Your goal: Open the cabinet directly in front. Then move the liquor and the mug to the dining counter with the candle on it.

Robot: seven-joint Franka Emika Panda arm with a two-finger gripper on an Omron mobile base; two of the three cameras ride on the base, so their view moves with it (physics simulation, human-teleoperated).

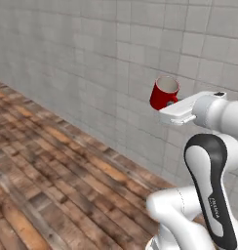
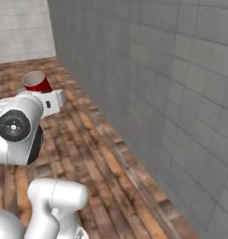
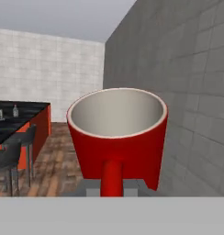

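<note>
A grey tiled wall [image 1: 91,58] fills the upper part of the left base view above a wooden plank floor [image 1: 48,166] in the lower left. At the left edge of the hand view the dining counter [image 3: 15,120] carries the small liquor [image 3: 15,110] and candle [image 3: 1,114]. The gripper [image 3: 113,184] is clamped on the handle of the mug [image 3: 117,133], held mid-frame there and upper right of centre in the left base view.

A grey tiled wall [image 1: 91,53] is seen across the upper part of the left base frame, with a wood-plank floor [image 1: 48,171] at the lower left. In the hand view, dark stools [image 3: 10,160] are set at the lower left, before a white wall [image 3: 49,73].
</note>
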